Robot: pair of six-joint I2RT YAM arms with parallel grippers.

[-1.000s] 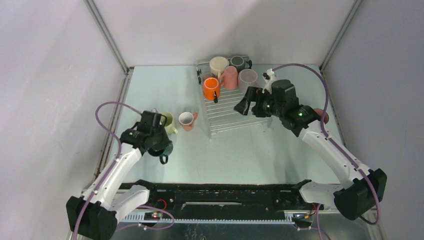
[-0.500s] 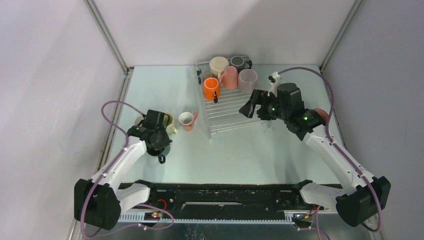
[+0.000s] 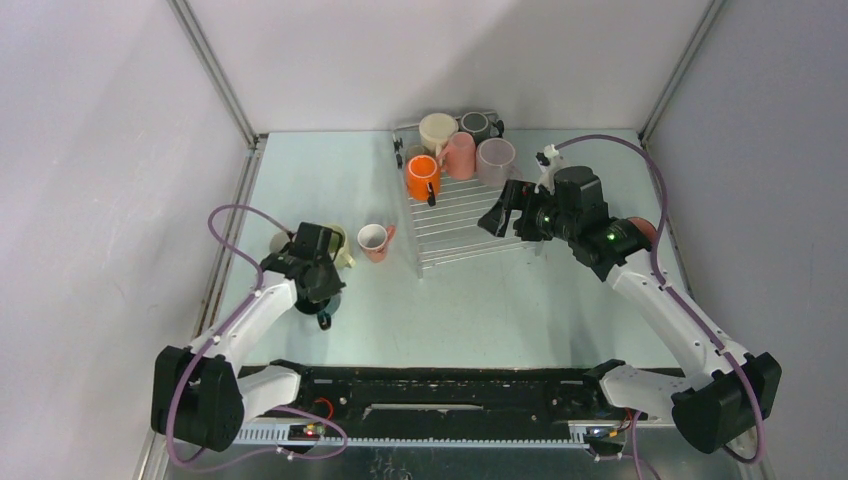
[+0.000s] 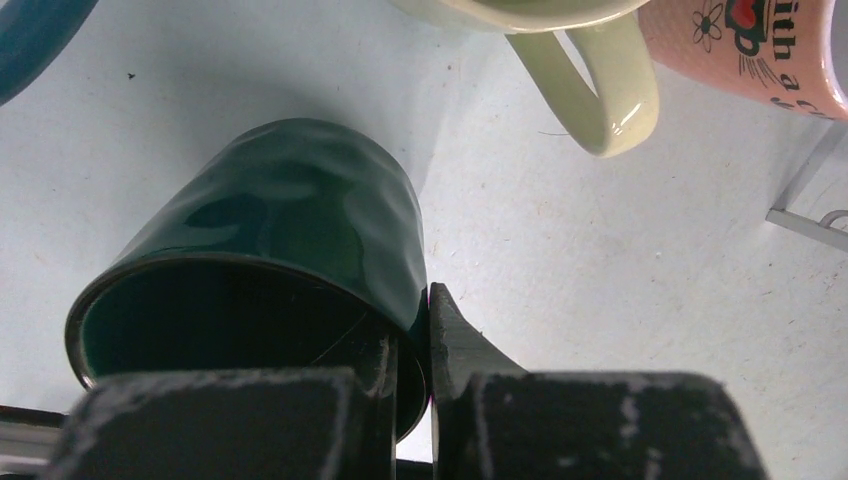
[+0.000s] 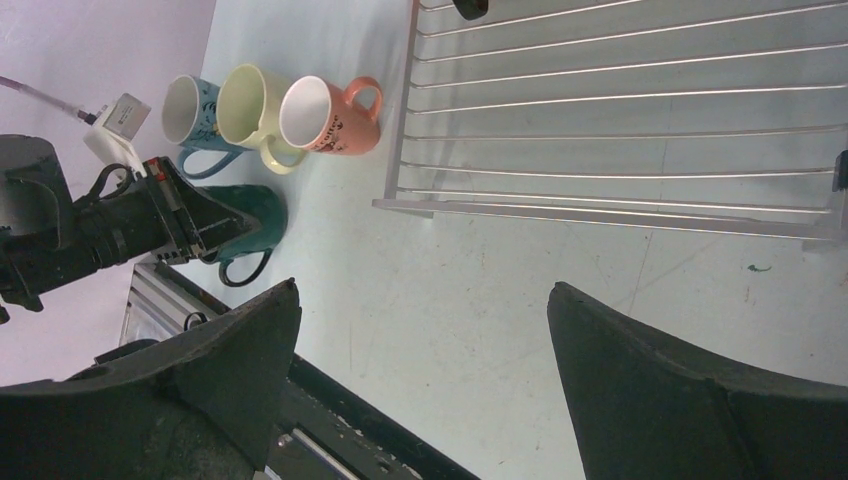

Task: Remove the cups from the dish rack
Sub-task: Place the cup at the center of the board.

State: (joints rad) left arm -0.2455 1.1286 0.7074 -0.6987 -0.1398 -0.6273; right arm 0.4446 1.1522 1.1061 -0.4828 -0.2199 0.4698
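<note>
The dark teal cup [image 4: 280,250] you are carrying is sitting almost where it was a second ago. It is at the near left of the table [image 3: 520,300], just on your side of the row made by the blue cup [image 5: 190,110], the pale green cup [image 5: 250,105] and the salmon cup [image 5: 325,115]. What has been changing is the arm behind it: your left arm's base link has been swinging up and inward in the overhead view, while the wrist is barely shifting. Your right arm has been drawing back slightly to the right and is now holding nearly steady. At the far end of the dish rack [image 3: 470,225] the orange cup [image 3: 422,177], cream cup [image 3: 437,130], pink cup [image 3: 460,155], mauve cup [image 3: 495,158] and dark grey cup [image 3: 476,124] are staying put. Your left gripper [image 4: 410,335] is pinching the teal cup's wall at the rim, one finger inside and one outside. The cup is close to upright with its mouth toward the wrist. Your right gripper [image 5: 422,290] is hanging over the rack's right-hand side, jaws spread wide around nothing. The left wrist view is giving you that pinch, which the overhead view is hiding under the gripper, leaving the handle and part of the cup's rim and side showing. The right wrist view is showing the rack's near ribs and the left gripper side-on. Only the overhead view is showing the racked cups and a reddish cup [image 3: 647,230] half hidden behind your right forearm. No view is settling whether the teal cup is touching the table.
</note>
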